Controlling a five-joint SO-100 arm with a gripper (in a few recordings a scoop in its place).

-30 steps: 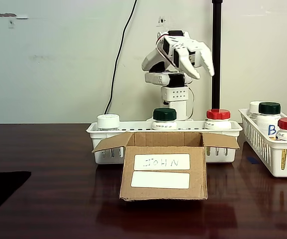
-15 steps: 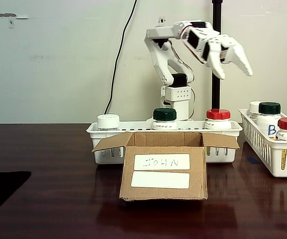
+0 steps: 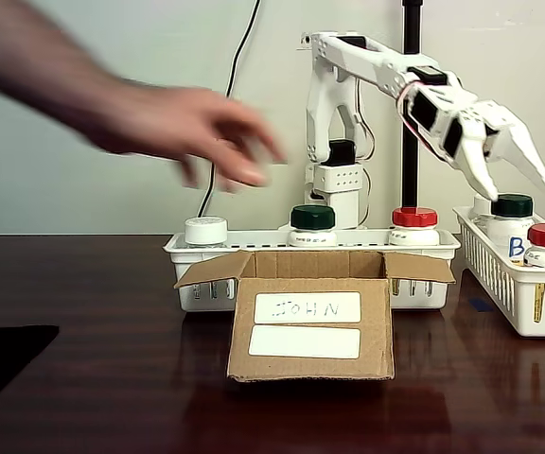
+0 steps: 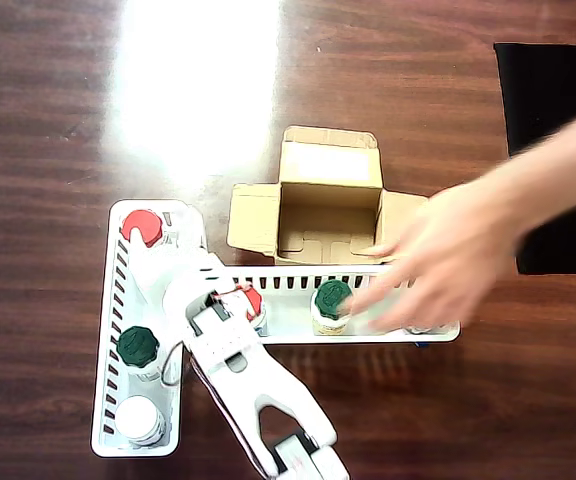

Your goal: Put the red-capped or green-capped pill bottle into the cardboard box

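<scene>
Fixed view, largest to smallest. We see the dark wooden surface (image 3: 83, 378) carrying two white slotted baskets, a long one (image 3: 192, 257) behind the cardboard box (image 3: 310, 322) and a second (image 3: 528, 303) at the picture's right. The box stands with its flaps spread and nothing visible inside it in the overhead view (image 4: 328, 215). A person's hand (image 3: 192, 128) reaches across above the long basket.

The arm's jaws (image 3: 504, 161) hang spread apart and grip nothing. The red-capped pill bottle (image 3: 414, 225) stands upright in the long basket, below the jaws and to their left; its long axis is vertical, so we judge a descent from above is called for. In the overhead view the arm does not cover it (image 4: 251, 299).

Count: two baskets, one box, and six bottles: two red-capped, two green-capped, two white-capped.
</scene>
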